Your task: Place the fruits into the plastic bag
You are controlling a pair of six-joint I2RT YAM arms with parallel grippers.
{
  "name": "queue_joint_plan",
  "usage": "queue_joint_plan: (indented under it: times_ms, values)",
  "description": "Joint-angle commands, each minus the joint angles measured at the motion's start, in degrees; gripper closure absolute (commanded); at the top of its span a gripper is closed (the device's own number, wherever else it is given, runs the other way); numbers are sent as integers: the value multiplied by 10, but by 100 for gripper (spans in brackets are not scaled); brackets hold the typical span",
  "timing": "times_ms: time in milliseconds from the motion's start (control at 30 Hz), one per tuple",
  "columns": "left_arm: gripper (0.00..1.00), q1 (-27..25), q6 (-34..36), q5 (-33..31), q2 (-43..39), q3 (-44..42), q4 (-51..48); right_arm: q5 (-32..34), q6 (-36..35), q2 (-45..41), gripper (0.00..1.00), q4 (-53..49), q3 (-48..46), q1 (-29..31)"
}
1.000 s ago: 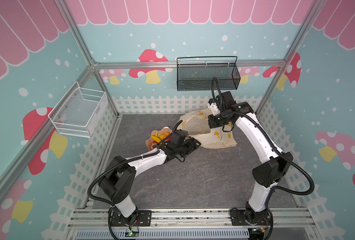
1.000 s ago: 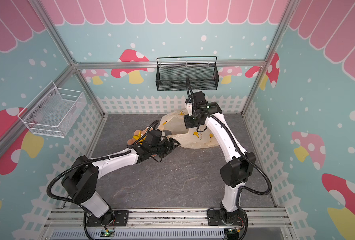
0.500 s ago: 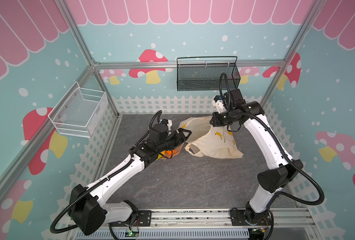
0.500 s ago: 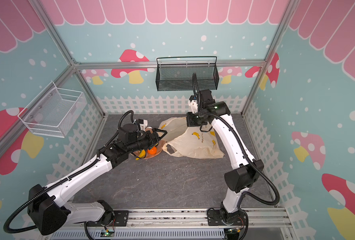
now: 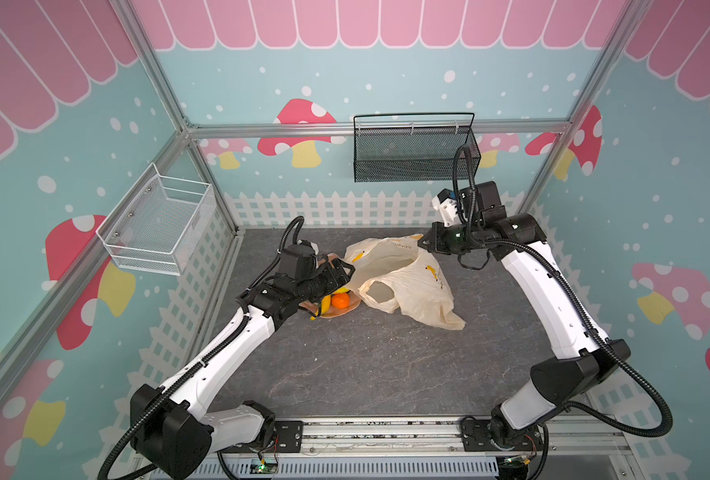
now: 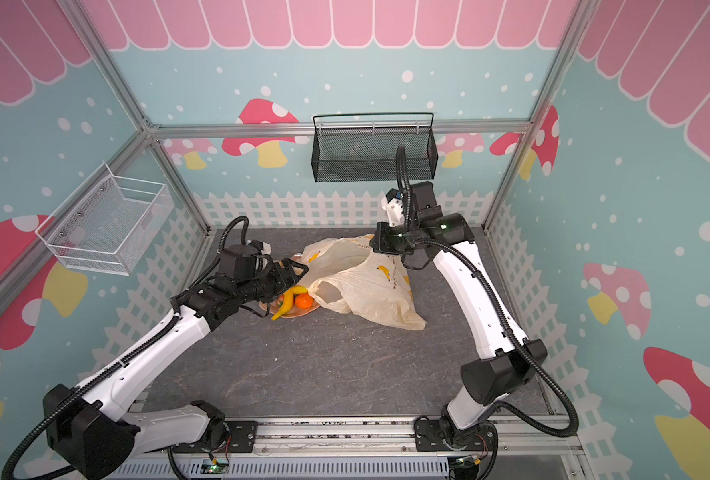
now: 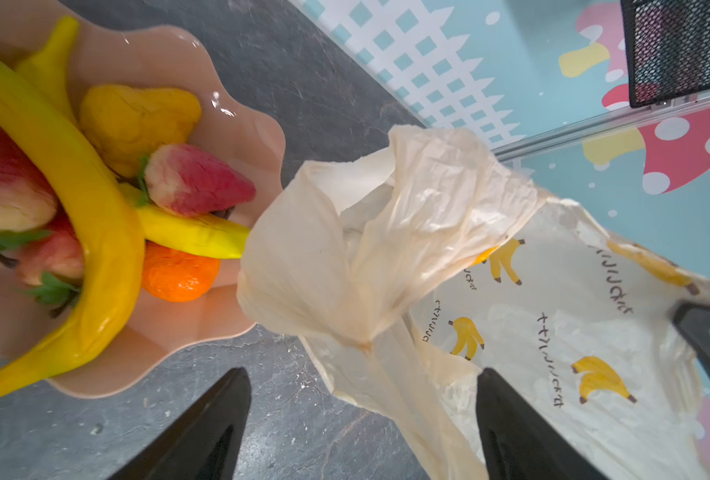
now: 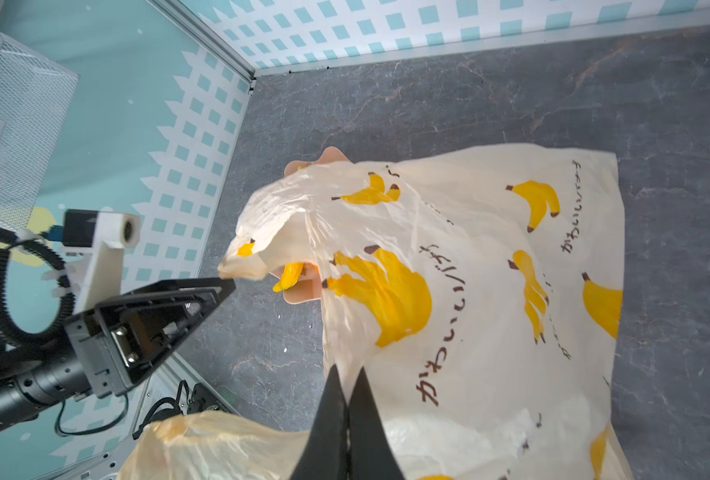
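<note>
**Top views.** In both top views the plastic bag (image 5: 407,286) lies slumped on the floor mat (image 5: 366,365), its mouth turned toward the pink dish (image 5: 341,314) just beside it. The fruits, among them an orange (image 5: 340,300) and a banana (image 5: 325,305), lie heaped in the dish. We see none inside the bag, so we judge that loading has not begun. The right gripper (image 5: 423,243) holds up the bag's far rim. The left gripper (image 5: 347,269) hangs over the dish's edge, next to the bag.

**Left wrist.** The left gripper (image 7: 363,371) is spread wide and empty. We also see a strawberry (image 7: 195,183) and a yellowish-tan piece (image 7: 137,120) in the dish, and the bag's handle loop drapes against the dish rim.

**Right wrist.** The right gripper (image 8: 347,374) is clenched on a thin fold of the bag's rim.

**Setting.** The mat is dark grey and stone-patterned. The walls (image 5: 386,75) are teal with printed mushrooms and a picket fence. They carry a black mesh basket (image 5: 415,149) and a white wire basket (image 5: 158,224).
</note>
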Motion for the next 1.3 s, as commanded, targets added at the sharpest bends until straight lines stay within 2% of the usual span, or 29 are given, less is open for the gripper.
queue_joint_plan:
  times_ms: [0,233,367,700,800,900,1033,1100,1267]
  values:
    - [13,5,63,-6,-17,41,-67,7,59,-31,100,64,-45,-8]
    - [10,4,79,-7,-14,68,-91,55,148,-107,100,182,-181,-15]
    - [9,5,86,0,2,91,-91,44,188,-132,100,260,-245,-51]
    - [10,24,120,-9,15,82,-103,10,225,-118,100,326,-280,-76]
    - [10,19,139,8,14,66,-102,-3,233,-114,100,339,-285,-76]
    - [10,-19,167,14,20,62,-86,-4,230,-115,100,337,-289,-76]
    - [7,-98,200,-37,70,86,-66,-17,232,-117,100,337,-299,-76]
    - [8,-111,196,-39,111,108,-63,-22,232,-119,100,336,-302,-76]
    - [7,-112,198,-125,193,167,-66,-37,217,-128,100,321,-303,-76]
